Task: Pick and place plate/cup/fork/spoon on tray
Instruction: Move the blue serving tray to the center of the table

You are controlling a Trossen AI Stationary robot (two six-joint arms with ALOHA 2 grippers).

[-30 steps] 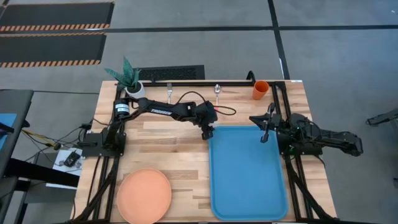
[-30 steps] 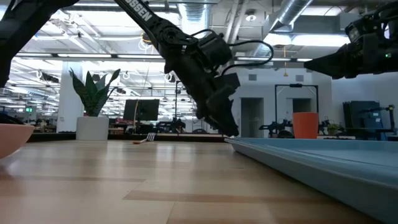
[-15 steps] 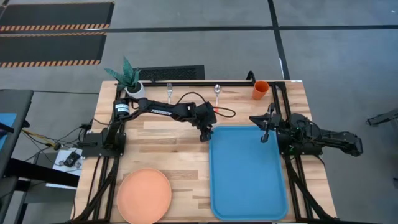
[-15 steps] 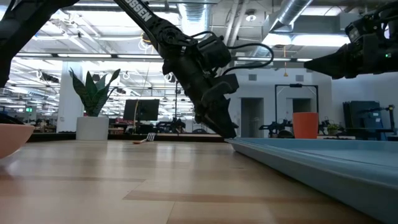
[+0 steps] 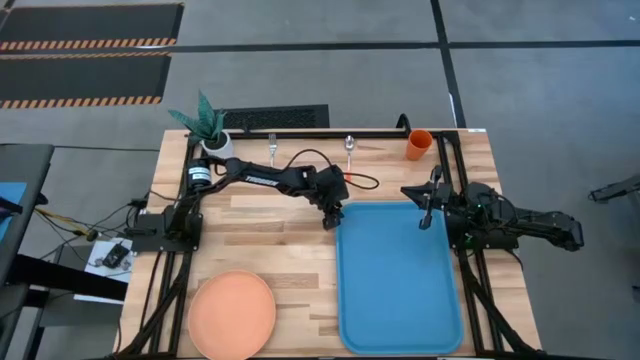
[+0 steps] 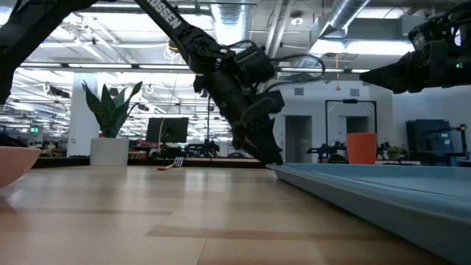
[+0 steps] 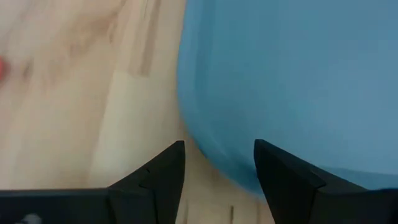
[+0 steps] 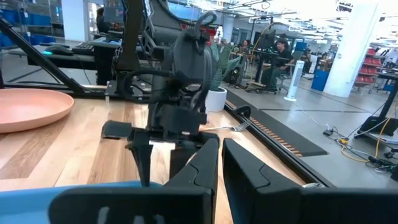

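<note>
Tray corner at eleven o'clock is sitting just under the left pincer, whose fingers are standing apart and empty, hovering at the bench's middle. Outward, the right pincer is hanging over the tray's one o'clock corner, its fingers nearly together and gripping nothing. Plate is lying at seven o'clock, while fork, spoon and cup are lining the twelve o'clock edge.

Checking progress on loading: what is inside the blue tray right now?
Nothing lies inside the tray; its blue floor is bare in the high view. The left gripper hovers open at its corner, the right gripper above its far edge, covering a little.
</note>
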